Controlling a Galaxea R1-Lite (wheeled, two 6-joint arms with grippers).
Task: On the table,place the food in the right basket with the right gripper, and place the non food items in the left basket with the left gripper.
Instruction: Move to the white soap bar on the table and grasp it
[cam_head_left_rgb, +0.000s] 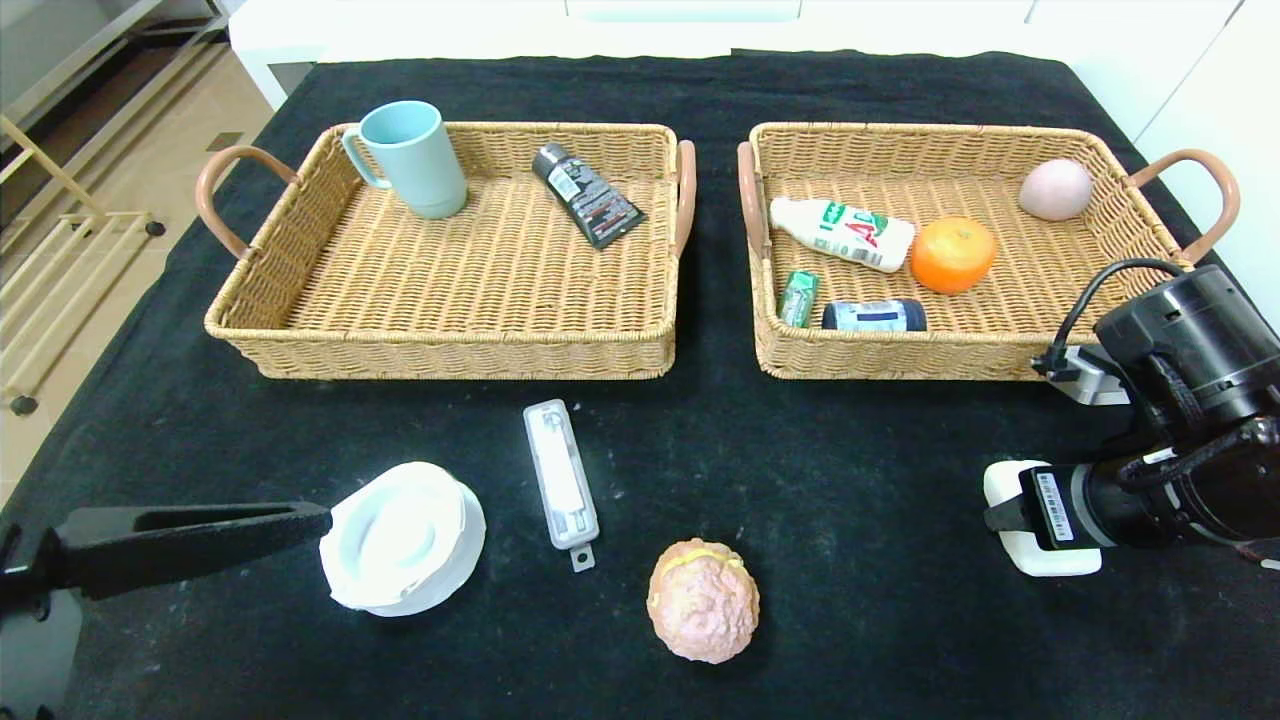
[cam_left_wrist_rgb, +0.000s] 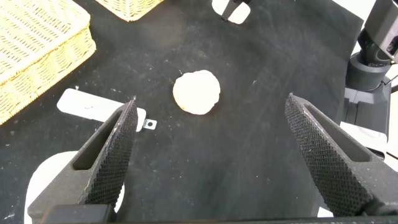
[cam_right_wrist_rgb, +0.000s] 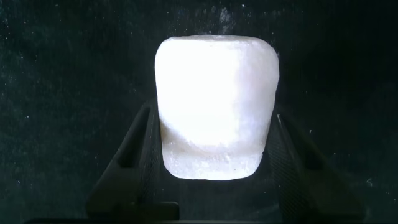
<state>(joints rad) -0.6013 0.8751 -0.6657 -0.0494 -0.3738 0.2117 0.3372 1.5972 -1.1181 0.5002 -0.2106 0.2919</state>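
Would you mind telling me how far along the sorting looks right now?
Done: the orange, gum pack and jar lie in the right basket. In hand: the right gripper has its fingers around the white block, on the table. Left: the bun, white dish and case; the left gripper is open beside the dish.

Two wicker baskets are counted. Two items are held in the left one, five in the right. Four items are left on the black table.
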